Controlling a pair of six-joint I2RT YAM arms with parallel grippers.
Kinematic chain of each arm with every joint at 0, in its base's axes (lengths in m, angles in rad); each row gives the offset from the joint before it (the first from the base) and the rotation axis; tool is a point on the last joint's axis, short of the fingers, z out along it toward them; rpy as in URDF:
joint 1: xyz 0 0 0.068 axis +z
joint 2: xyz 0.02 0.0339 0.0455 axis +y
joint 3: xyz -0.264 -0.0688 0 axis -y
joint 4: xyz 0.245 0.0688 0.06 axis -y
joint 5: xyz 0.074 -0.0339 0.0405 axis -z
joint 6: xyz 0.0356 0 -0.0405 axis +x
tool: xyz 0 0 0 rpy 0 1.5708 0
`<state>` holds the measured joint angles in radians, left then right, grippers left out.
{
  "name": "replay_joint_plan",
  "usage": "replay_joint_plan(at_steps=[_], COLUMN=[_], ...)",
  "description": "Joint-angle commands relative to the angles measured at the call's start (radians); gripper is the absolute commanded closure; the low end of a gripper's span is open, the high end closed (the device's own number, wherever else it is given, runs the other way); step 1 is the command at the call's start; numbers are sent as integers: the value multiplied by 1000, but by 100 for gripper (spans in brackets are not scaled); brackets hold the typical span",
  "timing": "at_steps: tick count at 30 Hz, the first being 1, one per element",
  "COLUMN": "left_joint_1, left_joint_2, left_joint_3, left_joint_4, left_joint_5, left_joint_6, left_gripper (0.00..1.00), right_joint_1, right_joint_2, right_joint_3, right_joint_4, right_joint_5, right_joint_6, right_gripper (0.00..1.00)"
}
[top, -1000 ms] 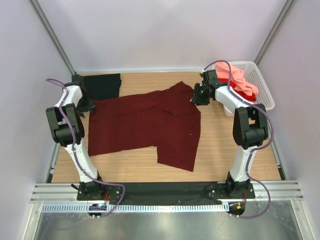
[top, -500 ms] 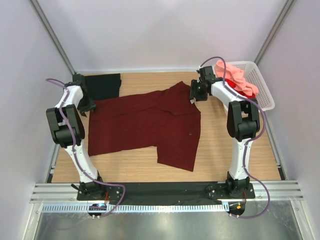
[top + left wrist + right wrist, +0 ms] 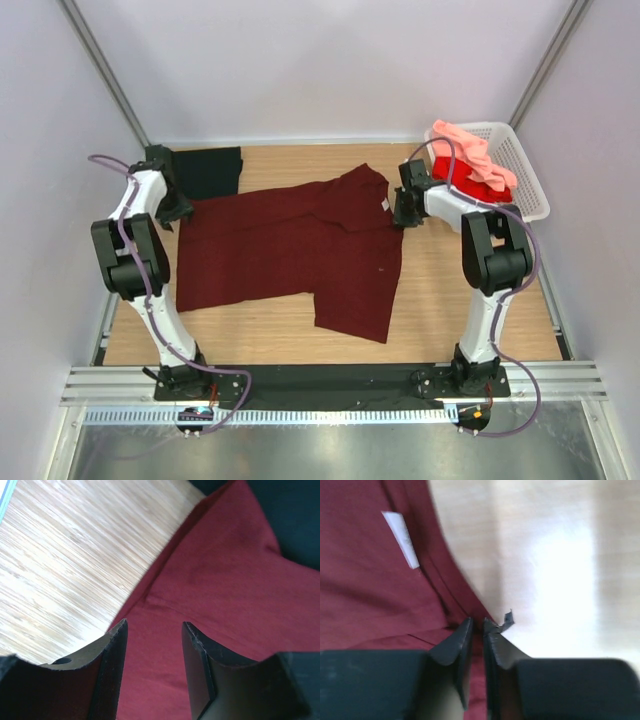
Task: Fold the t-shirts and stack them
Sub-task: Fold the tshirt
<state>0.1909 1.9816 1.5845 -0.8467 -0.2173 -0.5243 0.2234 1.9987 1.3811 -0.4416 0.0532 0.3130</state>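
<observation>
Both arms reach fwd, elbows up, wrists tipped down.
L arm (image 3: 128, 250) folds back at the elbow; L end effector (image 3: 152, 625) points down, jaws apart w/ a clear gap btwn fingers. R arm (image 3: 492, 252) angles inward; R end effector (image 3: 477, 622) sits low, jaws nearly together, only a thin slit.

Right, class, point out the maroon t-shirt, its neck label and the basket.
maroon t-shirt (image 3: 280, 245), top view, middle of its body.
neck label (image 3: 400, 540), right wrist view, the label's middle.
basket (image 3: 522, 165), top view, right lattice wall.
</observation>
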Motion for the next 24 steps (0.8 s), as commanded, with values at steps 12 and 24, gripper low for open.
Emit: replay_joint_plan(at_steps=[12, 24], left_joint_1=[-84, -82], left_joint_2=[-127, -162], left_joint_3=[-64, -136], left_joint_4=[38, 75], left_joint_5=[116, 245], left_joint_6=[1, -23], left_gripper=[51, 51], right_joint_1=[7, 8], right_joint_2=[-511, -358], right_joint_3=[-484, -280], right_joint_4=[-54, 44], right_joint_5=[291, 94], right_joint_6=[161, 189], right_gripper=[99, 64])
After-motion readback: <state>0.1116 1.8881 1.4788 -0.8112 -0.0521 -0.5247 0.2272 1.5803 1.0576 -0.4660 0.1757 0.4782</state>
